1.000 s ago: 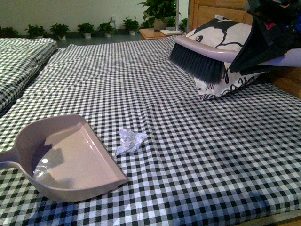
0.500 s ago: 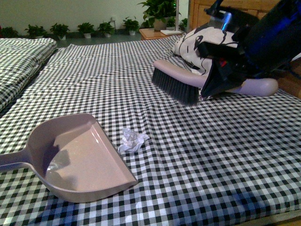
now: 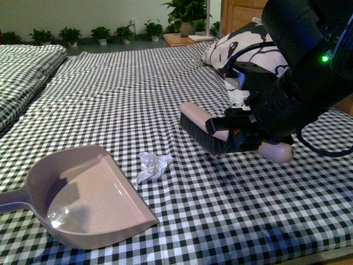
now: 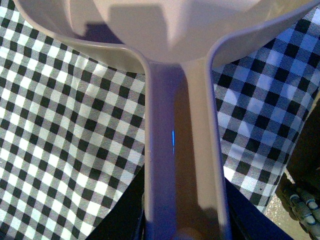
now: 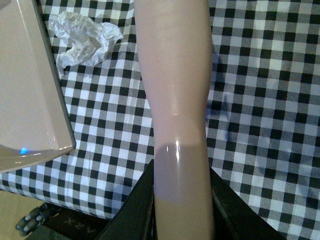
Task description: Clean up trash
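The trash (image 3: 153,165), a small crumpled white paper wad, lies on the checkered bedsheet just off the open edge of the pink dustpan (image 3: 88,193). The wad also shows in the right wrist view as trash (image 5: 85,41) beside the dustpan's lip (image 5: 30,100). My left gripper (image 4: 182,227) is shut on the dustpan's handle (image 4: 182,150); in the front view it is out of frame. My right gripper (image 3: 242,135) is shut on the brush (image 3: 204,128), whose dark bristles rest low on the sheet to the right of the wad. Its handle (image 5: 175,100) runs between the jaws.
A white pillow (image 3: 248,49) with black print leans at the back right, partly behind my right arm. A wooden headboard (image 3: 240,14) and a nightstand (image 3: 182,37) stand behind it. Potted plants (image 3: 99,34) line the far wall. A second checkered bed (image 3: 22,72) lies left.
The brush has come down from in front of the pillow to the sheet, closer to the wad. The dustpan has shifted slightly and lies flatter by the wad.
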Action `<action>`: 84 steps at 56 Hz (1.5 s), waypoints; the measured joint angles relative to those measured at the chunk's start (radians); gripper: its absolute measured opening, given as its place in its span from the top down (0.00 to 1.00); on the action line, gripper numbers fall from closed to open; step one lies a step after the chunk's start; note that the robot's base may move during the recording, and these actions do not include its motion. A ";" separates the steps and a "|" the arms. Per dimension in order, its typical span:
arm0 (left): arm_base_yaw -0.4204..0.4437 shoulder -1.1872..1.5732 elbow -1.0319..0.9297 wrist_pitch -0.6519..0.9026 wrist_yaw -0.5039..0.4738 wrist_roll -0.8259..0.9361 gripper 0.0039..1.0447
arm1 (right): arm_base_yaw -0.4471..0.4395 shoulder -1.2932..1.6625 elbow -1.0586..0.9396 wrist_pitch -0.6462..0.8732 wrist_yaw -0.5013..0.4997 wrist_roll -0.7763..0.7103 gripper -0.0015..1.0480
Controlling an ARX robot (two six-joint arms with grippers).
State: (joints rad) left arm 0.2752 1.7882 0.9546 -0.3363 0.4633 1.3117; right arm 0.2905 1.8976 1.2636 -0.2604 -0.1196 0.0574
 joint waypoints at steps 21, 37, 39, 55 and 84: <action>-0.002 0.005 0.000 -0.005 0.000 -0.008 0.75 | 0.033 0.020 -0.020 0.034 0.034 0.011 0.80; -0.016 0.012 0.001 -0.005 0.002 -0.018 0.75 | 0.087 0.111 -0.006 0.071 0.085 0.041 0.80; -0.018 0.012 0.001 -0.005 0.002 -0.018 0.75 | 0.093 0.119 -0.002 0.072 0.087 0.044 0.80; -0.012 0.012 0.016 -0.023 0.005 -0.018 0.75 | 0.169 0.128 -0.001 0.068 0.029 0.065 0.80; -0.005 0.012 0.017 -0.013 0.010 -0.019 0.75 | 0.138 0.025 -0.004 0.144 -0.143 0.177 0.80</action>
State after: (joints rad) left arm 0.2703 1.8004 0.9718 -0.3496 0.4732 1.2930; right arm 0.4290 1.9224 1.2594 -0.1165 -0.2626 0.2348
